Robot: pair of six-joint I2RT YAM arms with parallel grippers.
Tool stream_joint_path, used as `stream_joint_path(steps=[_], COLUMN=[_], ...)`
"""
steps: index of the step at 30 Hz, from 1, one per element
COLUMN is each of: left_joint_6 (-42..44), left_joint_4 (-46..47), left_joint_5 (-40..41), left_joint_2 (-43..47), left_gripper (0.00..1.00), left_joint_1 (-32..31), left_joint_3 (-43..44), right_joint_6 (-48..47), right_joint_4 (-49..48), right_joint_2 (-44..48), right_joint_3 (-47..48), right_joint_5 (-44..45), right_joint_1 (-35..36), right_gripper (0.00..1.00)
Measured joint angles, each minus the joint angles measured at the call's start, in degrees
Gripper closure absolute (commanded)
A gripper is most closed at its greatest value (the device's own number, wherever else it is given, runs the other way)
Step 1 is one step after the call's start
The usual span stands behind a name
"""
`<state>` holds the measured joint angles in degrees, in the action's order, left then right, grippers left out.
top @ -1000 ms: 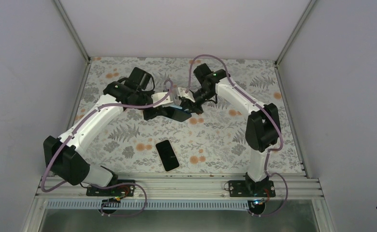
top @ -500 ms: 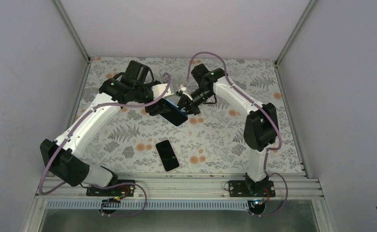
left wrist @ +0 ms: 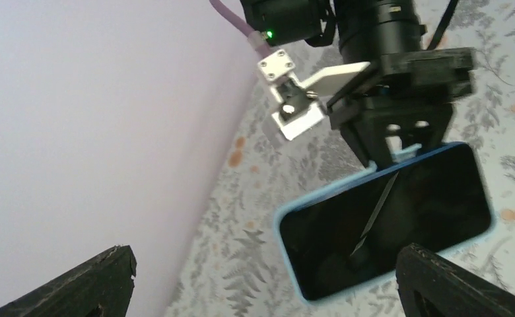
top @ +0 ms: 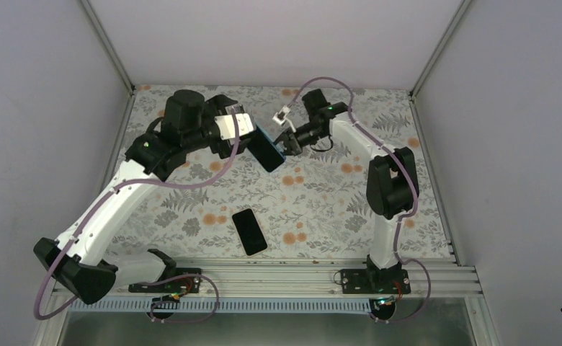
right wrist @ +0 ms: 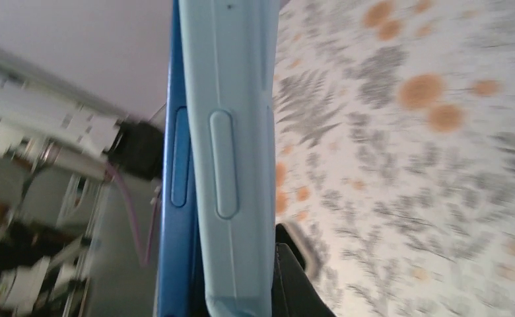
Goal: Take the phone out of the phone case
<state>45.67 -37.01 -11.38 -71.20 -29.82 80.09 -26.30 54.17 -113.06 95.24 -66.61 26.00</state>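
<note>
Currently pinching case (right wrist: 232, 79) edge aloft with right tool (left wrist: 395, 155) alone, with left tool (left wrist: 265, 290) spread, touching nothing. Risks slipping loose, dropping onto surface (top: 321, 209).

The left arm (top: 130, 191) and right arm (top: 390, 184) are crowding the far edge's middle (empty phone (top: 267, 151) case hanging between them); a bare phone (top: 249, 231) is lying mid near edge; the right edge is offering passage.

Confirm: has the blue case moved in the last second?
Yes. The blue case, in the right gripper, has shifted toward the far wall, away from the black phone lying still on the table.
</note>
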Motion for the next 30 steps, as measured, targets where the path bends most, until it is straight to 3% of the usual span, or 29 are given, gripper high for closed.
stream_joint_path(steps=[4, 7, 10, 14, 20, 30], left_joint_6=[1.0, 2.0, 3.3, 5.0, 4.5, -0.8], left_joint_4=[8.5, 17.1, 26.8, 38.1, 51.3, 55.7], left_joint_5=[7.9, 13.9, 20.4, 25.1, 26.6, 26.1], left_joint_2=[2.4, 2.1, 0.4, -3.3, -11.5, -23.8], left_gripper=[0.01, 0.00, 0.00, 0.00, 0.00, 0.00], left_joint_1=[-5.3, -7.6, -9.6, -13.4, -16.4, -16.4], left_joint_3=[-5.7, -12.2, -19.4, -24.0, -20.0, -7.8], right_joint_6=[13.0, 19.6, 24.6, 31.0, 36.1, 38.7], right_joint_4=[-7.5, -9.2, -10.8, -13.1, -14.9, -17.3], right_joint_2=[-0.5, -3.7, -7.3, -7.7, -7.7, -7.6], right_joint_3=[1.5, 8.7, 16.7, 18.5, 19.6, 19.5], right_joint_5=[3.4, 6.4, 9.7, 12.2, 14.7, 15.9], right_joint_1=[-5.1, -7.9, -9.2, -9.1, -8.8, -9.6], right_gripper=[0.97, 0.97, 0.97, 0.97, 0.97, 0.97])
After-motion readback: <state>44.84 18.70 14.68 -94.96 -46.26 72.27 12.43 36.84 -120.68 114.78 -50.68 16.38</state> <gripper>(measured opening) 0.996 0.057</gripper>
